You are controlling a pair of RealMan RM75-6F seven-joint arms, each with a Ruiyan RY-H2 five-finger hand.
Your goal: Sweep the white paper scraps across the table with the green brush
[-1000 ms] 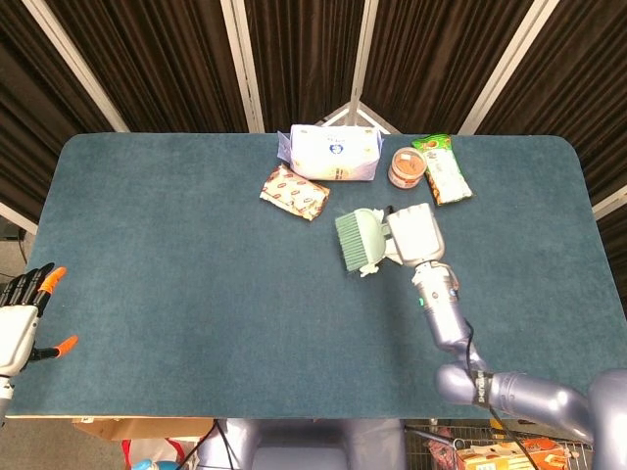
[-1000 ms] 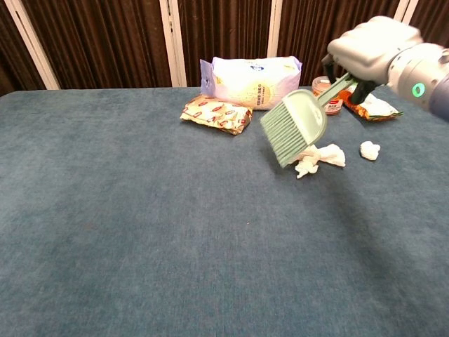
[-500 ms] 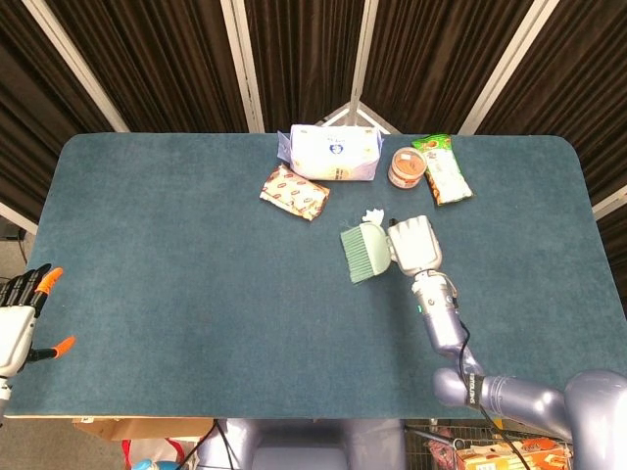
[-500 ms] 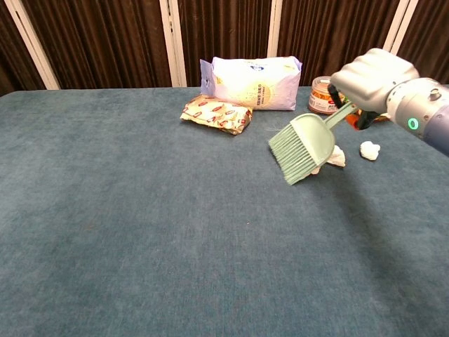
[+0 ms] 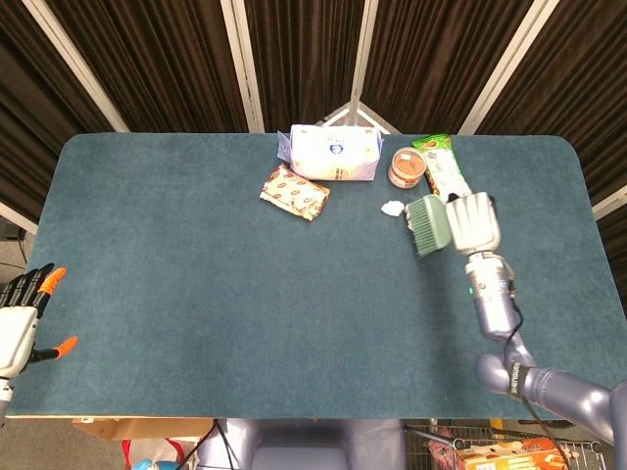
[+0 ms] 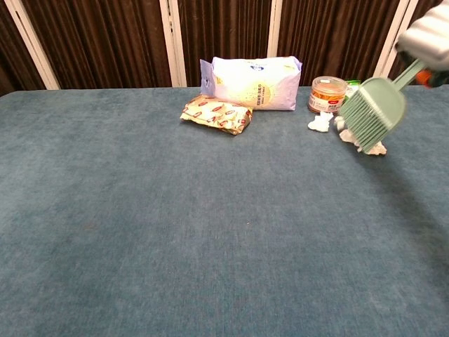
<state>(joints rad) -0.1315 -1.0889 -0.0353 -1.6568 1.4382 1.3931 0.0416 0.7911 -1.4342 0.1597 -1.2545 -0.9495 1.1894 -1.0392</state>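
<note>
My right hand (image 5: 474, 223) grips the handle of the green brush (image 5: 428, 223), whose bristles point left. In the chest view the green brush (image 6: 372, 114) hangs at the right, with only a corner of my right hand (image 6: 428, 34) showing at the frame's edge. A white paper scrap (image 5: 393, 208) lies just left of the brush head, near the jar. The chest view shows that paper scrap (image 6: 320, 123) and another scrap (image 6: 376, 147) partly behind the bristles. My left hand (image 5: 20, 315) hovers off the table's left front corner, fingers spread and holding nothing.
At the back of the table sit a pale purple bag (image 5: 333, 153), a snack packet (image 5: 295, 192), a small orange jar (image 5: 407, 167) and a green-topped packet (image 5: 443, 164). The blue table top (image 5: 196, 274) stretches to the left and front.
My right hand has swung the brush to the right and toward the back. The paper scraps have shifted with it, ending near the jar.
</note>
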